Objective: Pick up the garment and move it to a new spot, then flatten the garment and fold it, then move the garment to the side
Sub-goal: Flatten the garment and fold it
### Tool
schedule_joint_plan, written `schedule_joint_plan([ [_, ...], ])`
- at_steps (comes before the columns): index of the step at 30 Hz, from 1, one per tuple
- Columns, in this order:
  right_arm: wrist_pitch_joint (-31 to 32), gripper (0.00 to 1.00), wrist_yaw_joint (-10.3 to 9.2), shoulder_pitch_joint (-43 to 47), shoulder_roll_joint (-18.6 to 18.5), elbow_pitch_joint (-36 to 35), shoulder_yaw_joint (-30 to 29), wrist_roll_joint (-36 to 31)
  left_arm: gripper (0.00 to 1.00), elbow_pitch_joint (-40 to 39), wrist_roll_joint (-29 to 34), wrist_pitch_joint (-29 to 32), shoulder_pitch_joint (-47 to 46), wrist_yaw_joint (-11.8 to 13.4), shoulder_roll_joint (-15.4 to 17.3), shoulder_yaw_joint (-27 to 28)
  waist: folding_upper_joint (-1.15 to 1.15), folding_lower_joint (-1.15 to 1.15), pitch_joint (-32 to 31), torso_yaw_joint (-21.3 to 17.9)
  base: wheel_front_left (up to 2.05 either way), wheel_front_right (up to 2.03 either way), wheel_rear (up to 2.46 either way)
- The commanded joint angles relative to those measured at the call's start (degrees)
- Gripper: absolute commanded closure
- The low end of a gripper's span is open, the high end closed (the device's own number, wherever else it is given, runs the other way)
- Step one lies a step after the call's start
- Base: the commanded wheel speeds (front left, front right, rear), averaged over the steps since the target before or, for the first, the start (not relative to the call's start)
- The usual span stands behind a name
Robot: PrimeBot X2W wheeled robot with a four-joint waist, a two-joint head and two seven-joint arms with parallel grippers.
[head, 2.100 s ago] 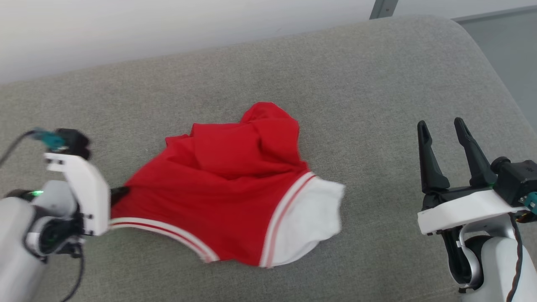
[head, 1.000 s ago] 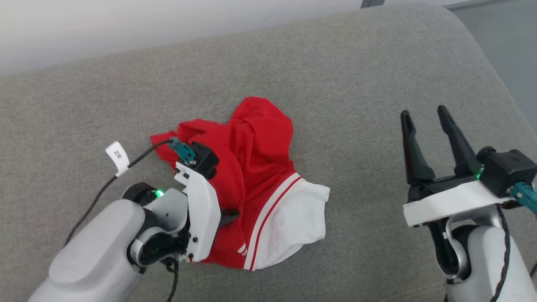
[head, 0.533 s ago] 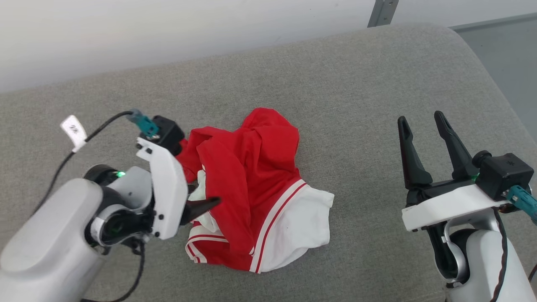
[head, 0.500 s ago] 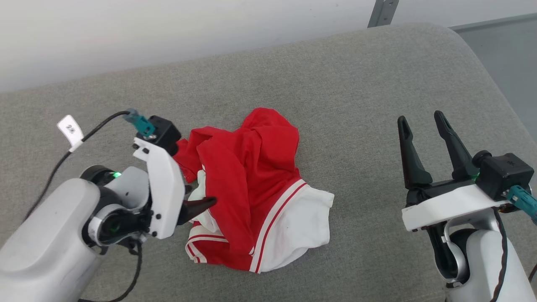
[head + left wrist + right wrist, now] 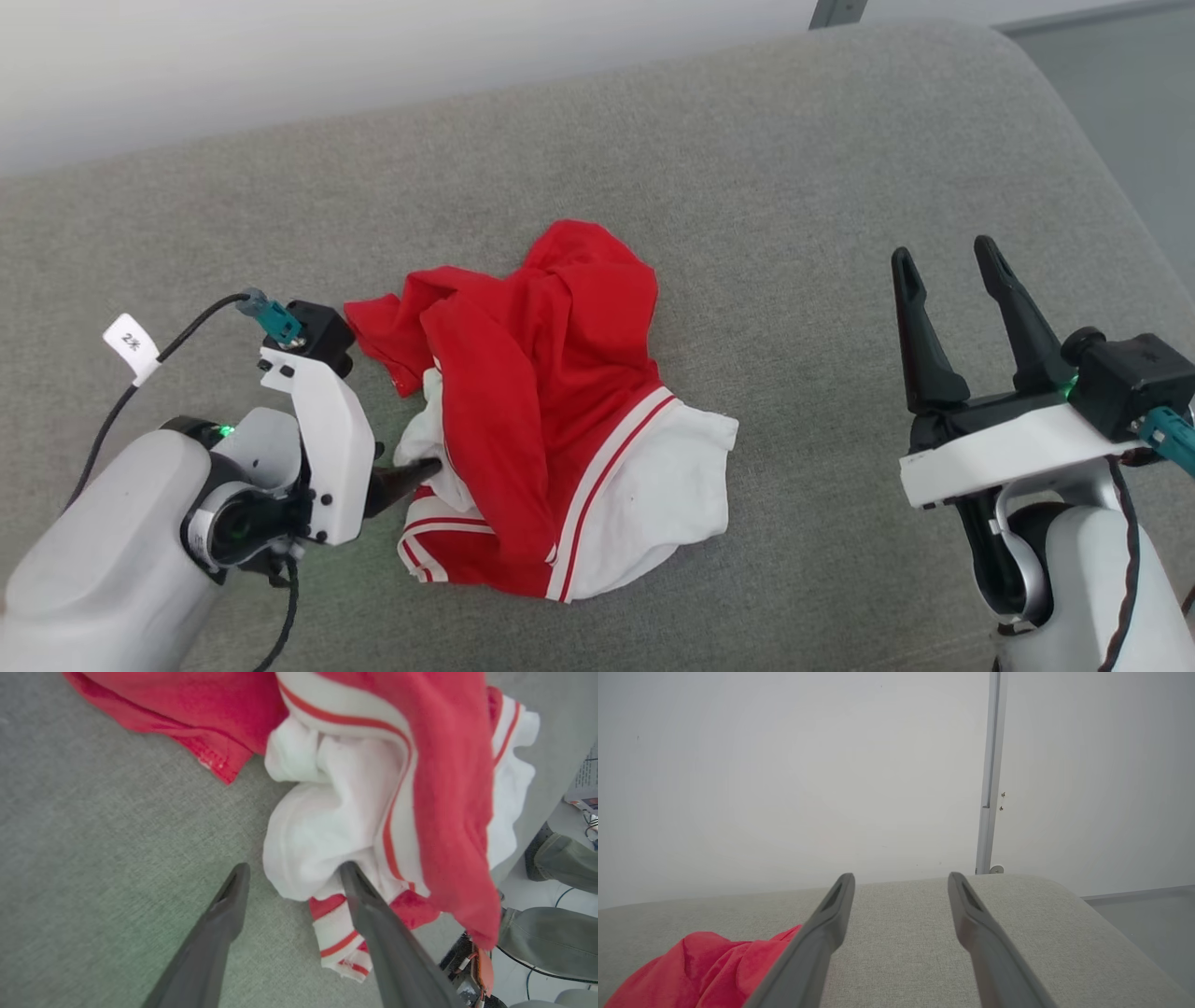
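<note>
The garment [image 5: 551,411] lies bunched in the middle of the grey cushion, red cloth heaped over itself, with one white cuff [image 5: 653,504] spread at the front right. A second white cuff [image 5: 317,826] is crumpled under the red fold on the left. My left gripper [image 5: 411,469] points at that crumpled cuff from the left. It is open [image 5: 294,867], one finger touching the white cloth and the other over bare cushion. My right gripper [image 5: 943,252] stands open well to the right of the garment, nothing between its fingers [image 5: 901,877]. The garment's red edge [image 5: 700,970] shows at the right wrist view's lower left.
The grey cushion [image 5: 794,187] has bare fabric all around the garment and rounds off at the right, with floor [image 5: 1139,103] beyond. A white wall [image 5: 784,765] and a metal post [image 5: 990,774] stand behind. A person's trousered legs [image 5: 551,942] show past the cushion's edge.
My left gripper dragged the garment's left side in over the middle, let go and drew back to the left. The garment is now bunched instead of spread. The right arm stayed put.
</note>
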Motion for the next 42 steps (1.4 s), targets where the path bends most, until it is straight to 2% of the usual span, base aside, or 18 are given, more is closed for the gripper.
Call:
schedule_joint_plan([
  [1, -0.06, 0.0, -0.04, -0.67, 0.05, -0.32, 0.09, 0.02, 0.0, 1.7, 0.56, -1.74, -1.49, -0.68, -0.17, -0.07, 0.0, 0.0, 1.1, -0.45, 0.0, 0.0, 0.0],
  [5, -0.31, 0.0, -0.04, -1.27, 0.05, -0.35, 0.34, 0.32, 0.0, 6.2, 0.74, -4.33, -2.4, -1.47, -1.56, -0.78, 0.0, 0.0, 2.32, -0.9, 0.0, 0.0, 0.0],
  [9, -0.41, 0.0, -0.04, -1.47, 0.05, -0.3, 0.32, 0.3, 0.0, 9.96, -0.54, -4.36, -2.75, -1.57, -2.79, -1.19, 0.0, 0.0, 2.87, -1.07, 0.0, 0.0, 0.0],
  [10, -0.47, 0.0, -0.04, -1.48, 0.05, -0.27, 0.27, 0.33, 0.62, 11.02, -1.01, -4.13, -2.86, -1.61, -3.11, -1.36, 0.0, 0.0, 3.01, -1.09, 0.0, 0.0, 0.0],
  [11, -0.53, 0.0, -0.04, -1.54, 0.05, -0.31, 0.17, 0.32, 1.0, 11.93, -1.17, -3.86, -3.05, -1.61, -3.35, -1.57, 0.0, 0.0, 3.18, -1.06, 0.0, 0.0, 0.0],
  [15, -0.81, 0.0, -0.04, -1.52, 0.05, -0.23, -0.33, 0.1, 1.0, 12.78, -2.37, -3.61, -4.02, -1.84, -3.37, -2.24, 0.0, 0.0, 3.4, -0.68, 0.0, 0.0, 0.0],
  [24, -0.56, 0.0, -0.04, -0.56, 0.02, 0.19, -2.21, -0.86, 1.0, 7.17, -3.99, -6.6, -6.1, -1.83, 0.85, 0.46, 0.0, 0.0, 1.68, 2.63, 0.0, 0.0, 0.0],
  [34, 0.0, 0.0, -0.04, -0.52, 0.04, 0.53, -2.71, -1.09, 1.0, -6.1, -6.25, -10.91, 0.85, 2.89, 8.05, 6.38, 0.0, 0.0, 0.05, 5.79, 0.0, 0.0, 0.0],
  [39, 0.17, 0.0, -0.04, -0.16, 0.04, 0.29, -3.09, -1.27, 1.0, -11.22, -8.15, -13.3, 5.35, 4.56, 10.18, 8.64, 0.0, 0.0, -0.01, 6.79, 0.0, 0.0, 0.0],
  [42, 0.35, 0.0, -0.04, -0.32, 0.04, 0.33, -3.22, -1.33, 1.0, -12.78, -8.18, -12.96, 6.5, 5.29, 10.36, 8.56, 0.0, 0.0, -0.12, 7.17, 0.0, 0.0, 0.0],
])
